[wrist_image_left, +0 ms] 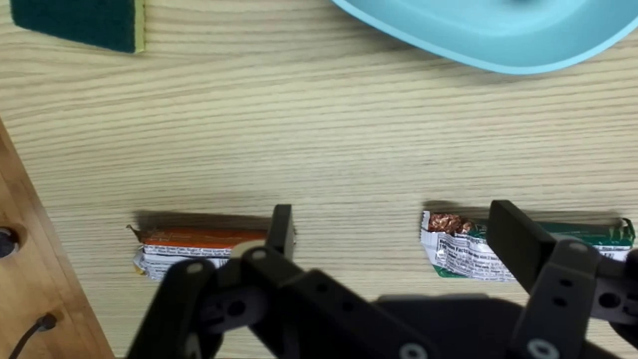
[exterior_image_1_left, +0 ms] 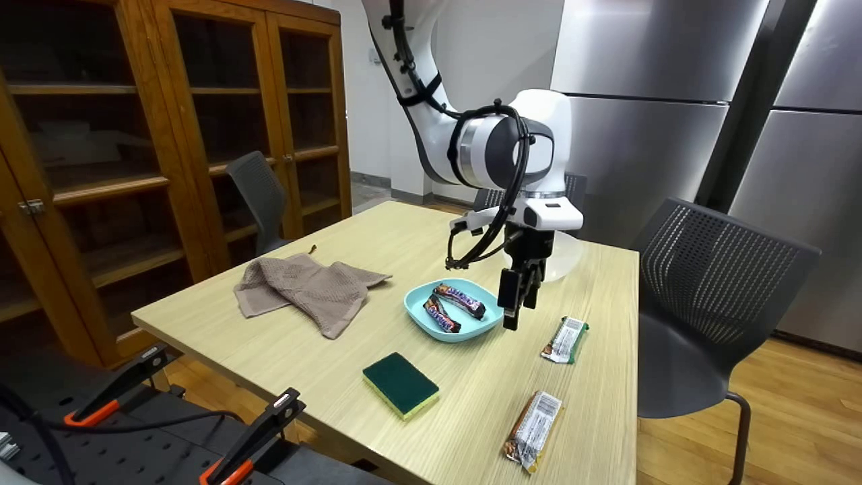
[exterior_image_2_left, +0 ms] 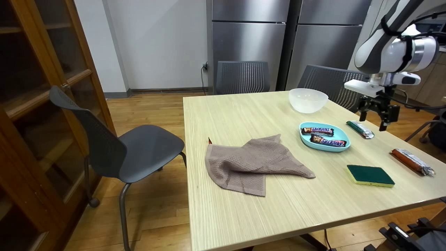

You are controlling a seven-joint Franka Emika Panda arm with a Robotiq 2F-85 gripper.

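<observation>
The gripper (wrist_image_left: 392, 224) is spread wide, nothing in it. In the wrist view the green-wrapped bar (wrist_image_left: 468, 254) is lower right, the orange-wrapped bar (wrist_image_left: 199, 237) lower left, each partly hidden by it, so coming straight down might squash one, imo. The blue dish (wrist_image_left: 518, 69) upper right could get clipped on a sideways swing; sponge (wrist_image_left: 75, 22) upper left, brown towel (exterior_image_2_left: 258, 161) mid-frame in an exterior view.

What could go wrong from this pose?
Closing now would likely catch nothing: the wrist view shows tabletop between the fingers of the open hand.
Lowering straight down might press a bar: in that view the fingers overlap the orange-wrapped bar and green-wrapped bar.
The black cable looping off the arm could snag.
</observation>
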